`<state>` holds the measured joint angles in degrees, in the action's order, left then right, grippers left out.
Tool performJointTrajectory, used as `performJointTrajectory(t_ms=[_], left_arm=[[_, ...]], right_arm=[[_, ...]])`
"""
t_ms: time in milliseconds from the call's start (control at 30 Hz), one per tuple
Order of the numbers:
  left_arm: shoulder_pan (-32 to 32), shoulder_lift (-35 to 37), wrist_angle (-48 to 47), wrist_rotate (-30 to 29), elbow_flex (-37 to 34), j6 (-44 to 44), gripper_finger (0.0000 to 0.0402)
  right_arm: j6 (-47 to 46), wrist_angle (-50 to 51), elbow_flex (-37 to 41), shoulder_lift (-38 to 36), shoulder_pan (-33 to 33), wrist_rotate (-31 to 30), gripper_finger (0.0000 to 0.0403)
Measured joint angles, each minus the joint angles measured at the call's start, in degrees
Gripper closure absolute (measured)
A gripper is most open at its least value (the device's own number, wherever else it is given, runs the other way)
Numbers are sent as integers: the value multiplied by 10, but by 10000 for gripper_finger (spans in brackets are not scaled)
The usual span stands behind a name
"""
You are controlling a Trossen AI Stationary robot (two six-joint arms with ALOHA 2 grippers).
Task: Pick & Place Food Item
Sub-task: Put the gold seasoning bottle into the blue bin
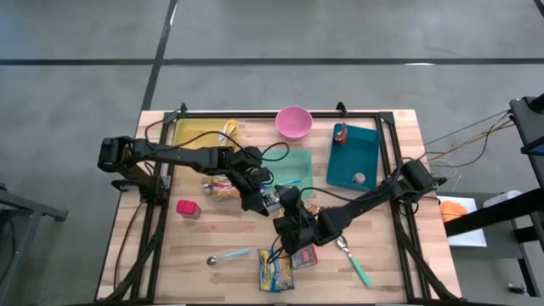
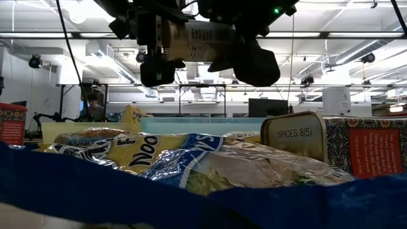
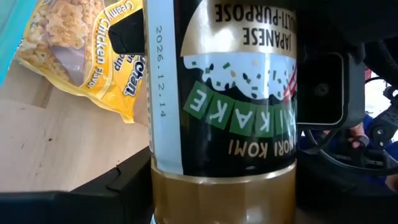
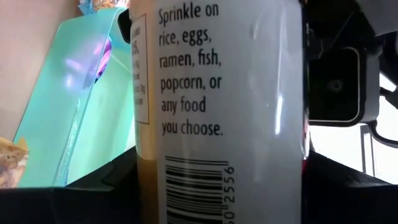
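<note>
Furikake jar (image 3: 224, 106) midair above table (image 1: 382, 263), clamped between left gripper (image 1: 255, 197) and right gripper (image 1: 285, 204) together.

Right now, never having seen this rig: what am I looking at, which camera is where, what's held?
Two robot arms work at a wooden table. One camera looks straight down, one sits at tabletop height, and one rides on each wrist. The left gripper and the right gripper meet mid-table, above the surface, both around a furikake seasoning jar; it looks like a handover. The wrist views show that jar close up. On the table lie noodle packets, a pink bowl, a teal tray, a yellow tray and spoons.
</note>
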<state>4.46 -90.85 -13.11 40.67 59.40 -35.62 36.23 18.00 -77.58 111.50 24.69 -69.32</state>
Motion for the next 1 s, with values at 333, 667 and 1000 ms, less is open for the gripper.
performJointTrajectory(t_ms=[333,667,1000], left_arm=[[-2,0,2,8,0,5,126],[-3,30,-3,16,0,41,15],[-13,123,-31,-116,-8,136,41]], right_arm=[[-11,1,0,0,3,-8,137],[-133,19,0,-7,16,-14,137],[-349,49,1,-38,25,-11,137]])
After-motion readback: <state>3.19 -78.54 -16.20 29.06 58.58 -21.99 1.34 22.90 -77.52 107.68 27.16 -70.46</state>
